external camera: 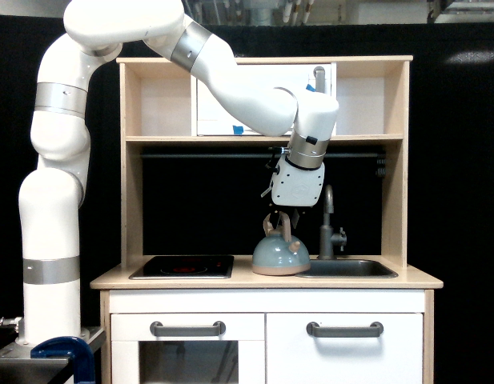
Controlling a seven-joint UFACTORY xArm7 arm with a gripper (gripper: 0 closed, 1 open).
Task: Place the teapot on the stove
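Observation:
The pale blue-grey teapot (280, 256) with a tan arched handle stands on the wood counter, right beside the sink and to the right of the stove (182, 266) in the exterior view. The stove is a flat black cooktop with faint red rings and nothing stands on it. My gripper (280, 219) hangs tilted over the teapot, its dark fingers reaching the top of the handle. The fingers look apart, so it is open, and the teapot rests on the counter.
A grey sink basin (347, 269) with an upright faucet (330, 224) lies just right of the teapot. A shelf (263, 139) and a dark rail run above the gripper's wrist. The play kitchen's side walls frame the counter.

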